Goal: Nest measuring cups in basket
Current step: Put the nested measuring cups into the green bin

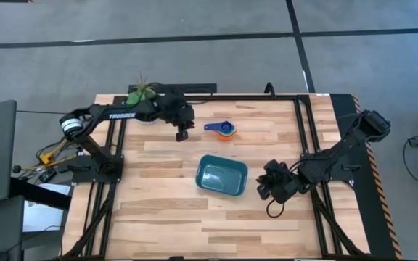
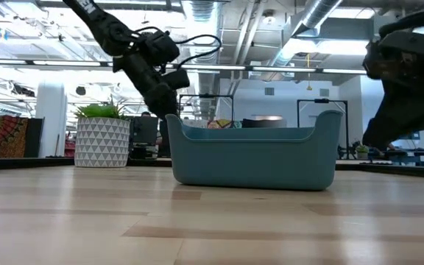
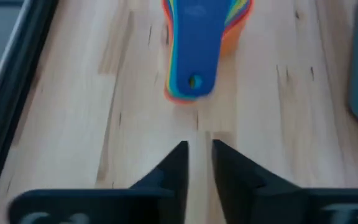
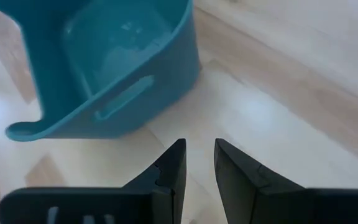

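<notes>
While the left gripper [image 1: 182,135] hangs over the far side of the table [image 1: 165,210], its fingers [image 3: 174,167] sit nearly closed, only a thin slit between them, nothing held. It's pointing at the measuring cups [image 1: 224,130], near them but apart.

Cups are already stacked one inside the other: blue on top, with lighter blue, yellow, red and orange edges showing underneath in the left wrist view [image 3: 199,43]. Handles are fanned together and aimed toward the left gripper. The stack sits on bare wood at the far middle of the table, outside the basket [image 1: 222,176].

Right gripper [image 1: 273,188] is low over the table just beside the basket's right end. Fingers [image 4: 169,171] have a narrow gap, empty. Its wrist camera looks at the basket's end wall and slot handle [image 4: 123,96]; inside looks empty from there and from overhead.

Basket is teal and upright, roughly table centre, between the two grippers and well apart from the cup stack. In the low view it blocks the cups; can't make them out behind it [image 2: 252,154].

White patterned pot with a green plant [image 2: 101,136] stands at the far left edge, next to the left arm.
</notes>
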Robot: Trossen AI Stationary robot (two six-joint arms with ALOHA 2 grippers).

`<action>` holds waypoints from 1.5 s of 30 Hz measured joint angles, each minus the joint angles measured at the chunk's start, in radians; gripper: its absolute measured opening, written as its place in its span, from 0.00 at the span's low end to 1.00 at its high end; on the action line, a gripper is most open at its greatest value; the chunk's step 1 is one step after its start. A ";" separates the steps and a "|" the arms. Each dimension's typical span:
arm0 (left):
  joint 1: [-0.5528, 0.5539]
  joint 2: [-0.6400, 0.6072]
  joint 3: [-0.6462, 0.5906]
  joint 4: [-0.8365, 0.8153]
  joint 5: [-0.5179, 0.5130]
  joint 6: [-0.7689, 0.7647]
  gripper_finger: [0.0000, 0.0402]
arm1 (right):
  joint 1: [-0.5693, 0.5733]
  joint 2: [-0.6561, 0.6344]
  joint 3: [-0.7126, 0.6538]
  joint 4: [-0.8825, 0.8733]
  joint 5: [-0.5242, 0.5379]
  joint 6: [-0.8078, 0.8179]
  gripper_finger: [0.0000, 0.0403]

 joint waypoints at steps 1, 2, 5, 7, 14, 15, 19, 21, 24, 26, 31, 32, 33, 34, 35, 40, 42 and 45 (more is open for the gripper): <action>-0.008 0.010 -0.008 0.041 -0.001 -0.001 0.18 | 0.000 0.000 -0.017 0.039 0.000 0.000 0.26; -0.014 0.025 -0.010 0.076 -0.005 -0.002 0.22 | 0.000 0.000 -0.028 0.059 0.000 0.000 0.26; -0.035 0.074 0.003 0.155 -0.025 0.002 0.36 | -0.002 0.000 -0.033 0.077 0.001 0.000 0.26; -0.042 0.101 0.034 0.170 -0.025 0.025 0.45 | -0.003 0.000 -0.033 0.082 -0.004 0.000 0.26; -0.046 0.188 0.150 0.111 -0.014 0.135 0.69 | -0.001 0.000 -0.033 0.083 -0.049 0.000 0.27; -0.046 0.194 0.158 0.102 -0.005 0.146 0.70 | -0.001 0.000 -0.033 0.083 -0.050 0.000 0.27; -0.046 0.215 0.178 0.084 0.042 0.164 0.72 | -0.001 0.000 -0.033 0.081 -0.051 -0.001 0.27; -0.046 0.228 0.181 0.102 0.072 0.164 0.71 | -0.001 0.000 -0.033 0.082 -0.051 -0.002 0.27; -0.049 0.276 0.185 0.127 0.064 0.173 0.71 | -0.007 0.000 -0.033 0.080 -0.051 -0.003 0.27; -0.050 0.309 0.197 0.117 0.054 0.169 0.71 | -0.010 0.000 -0.033 0.085 -0.056 -0.001 0.27; -0.052 0.362 0.247 0.136 0.054 0.171 0.71 | -0.009 0.000 -0.032 0.084 -0.066 0.012 0.27; -0.052 0.371 0.257 0.141 0.053 0.169 0.71 | -0.009 0.000 -0.032 0.085 -0.067 0.013 0.27; -0.052 0.373 0.261 0.127 0.055 0.166 0.71 | -0.009 0.000 -0.032 0.085 -0.067 0.014 0.27; -0.052 0.385 0.275 0.137 0.058 0.166 0.71 | -0.009 0.000 -0.032 0.085 -0.067 0.015 0.27; -0.052 0.395 0.292 0.154 0.058 0.171 0.71 | -0.009 0.000 -0.032 0.085 -0.067 0.015 0.27; -0.053 0.445 0.344 0.070 0.065 0.174 0.71 | -0.006 0.000 -0.032 0.084 -0.069 0.030 0.27; -0.053 0.456 0.365 0.046 0.064 0.174 0.71 | -0.006 0.000 -0.032 0.086 -0.078 0.031 0.27; -0.052 0.461 0.382 0.021 0.063 0.174 0.71 | -0.007 0.000 -0.032 0.085 -0.089 0.034 0.27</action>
